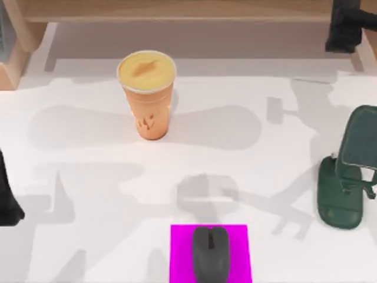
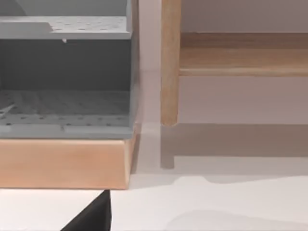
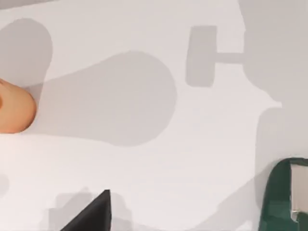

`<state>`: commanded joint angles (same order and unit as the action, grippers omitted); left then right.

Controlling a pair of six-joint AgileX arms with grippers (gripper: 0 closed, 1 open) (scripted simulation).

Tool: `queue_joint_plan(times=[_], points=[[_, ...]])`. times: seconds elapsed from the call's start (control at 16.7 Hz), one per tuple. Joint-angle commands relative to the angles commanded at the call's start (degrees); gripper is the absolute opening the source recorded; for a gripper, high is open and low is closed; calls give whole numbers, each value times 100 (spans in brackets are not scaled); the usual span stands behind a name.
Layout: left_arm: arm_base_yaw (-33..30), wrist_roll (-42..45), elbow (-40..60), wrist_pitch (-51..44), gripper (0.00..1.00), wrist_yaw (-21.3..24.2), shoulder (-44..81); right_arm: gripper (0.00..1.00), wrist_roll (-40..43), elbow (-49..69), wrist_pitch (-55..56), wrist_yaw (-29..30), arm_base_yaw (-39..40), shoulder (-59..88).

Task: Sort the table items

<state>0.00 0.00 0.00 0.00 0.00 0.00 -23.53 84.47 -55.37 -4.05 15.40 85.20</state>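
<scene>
We judge the cup (image 1: 147,94) light, tippy; grip mid-wall. Mouse (image 1: 210,253) sits on magenta square (image 1: 182,253). Claw states: cannot tell.

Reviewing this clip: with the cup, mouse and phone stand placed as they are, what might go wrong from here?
1. The cup is tall and stands alone mid-table; a sideways nudge from an arm might tip it.
2. The mouse sits on the magenta square at the table's near edge, so a poor grasp could push it off.
3. The green phone stand stands empty at the right edge; bumping it may topple it.
</scene>
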Motion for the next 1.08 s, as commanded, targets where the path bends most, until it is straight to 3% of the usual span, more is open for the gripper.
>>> queue_joint_plan(times=[0.24, 0.48, 0.78, 1.08], points=[[0, 0, 0, 0, 100, 0, 0, 100, 1472, -758, -153, 72, -1460, -821], [0, 0, 0, 0, 100, 0, 0, 100, 2766, -2311, -180, 218, -2371, -1148], [0, 0, 0, 0, 100, 0, 0, 100, 3782, -3854, -96, 306, -2680, -955], [0, 0, 0, 0, 100, 0, 0, 100, 3946, -4085, -80, 316, -2686, -860]])
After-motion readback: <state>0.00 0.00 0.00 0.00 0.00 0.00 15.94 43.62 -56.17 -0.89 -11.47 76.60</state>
